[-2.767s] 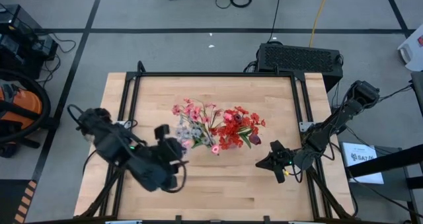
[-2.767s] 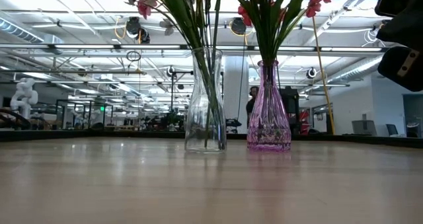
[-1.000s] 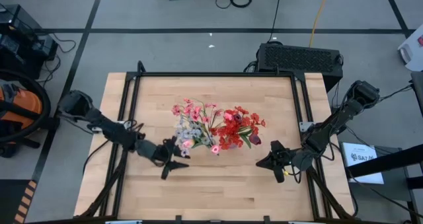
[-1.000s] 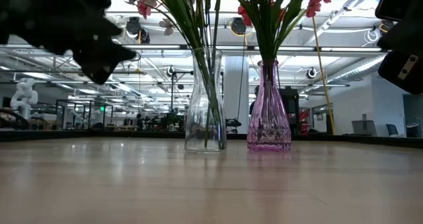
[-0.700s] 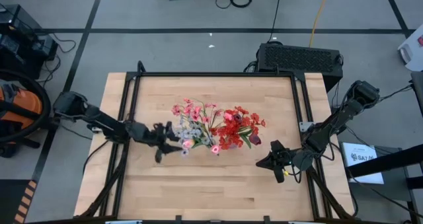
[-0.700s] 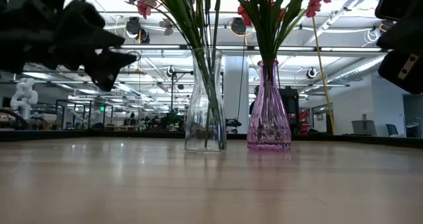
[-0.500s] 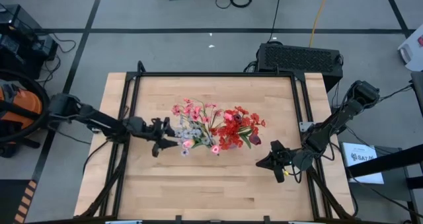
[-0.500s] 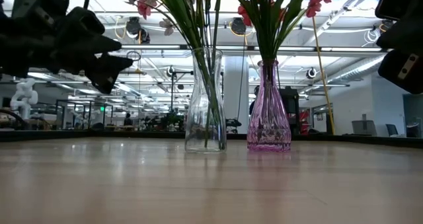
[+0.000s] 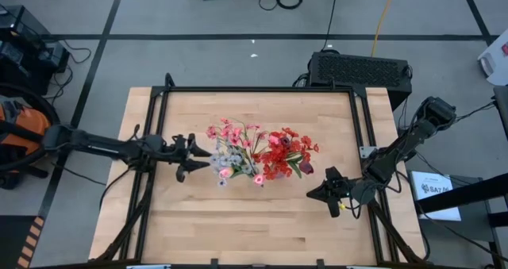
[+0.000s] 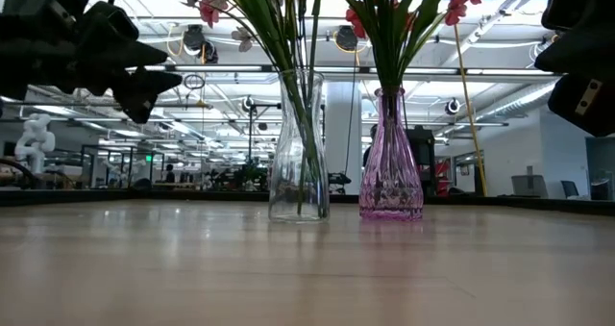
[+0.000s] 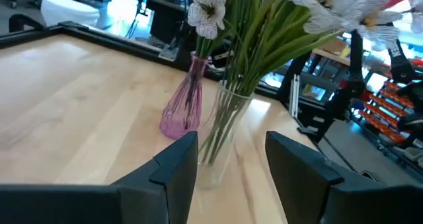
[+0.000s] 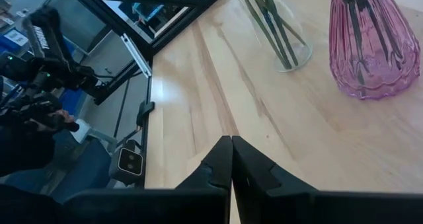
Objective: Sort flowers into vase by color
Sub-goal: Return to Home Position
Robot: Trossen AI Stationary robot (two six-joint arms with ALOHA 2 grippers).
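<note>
Wooden table (image 9: 262, 221), flowers (image 10: 288, 33) upright, stems vertical, clear vase (image 10: 299, 163), purple vase (image 10: 390, 167)

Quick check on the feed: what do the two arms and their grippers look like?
The left arm and right arm are black, with slim tubular links, bulkier joints and thin cables looping beside them. The left gripper has two flat, wedge-shaped dark fingers. The right gripper has angular black fingers with stepped tips and a small pale mark on its body.
</note>
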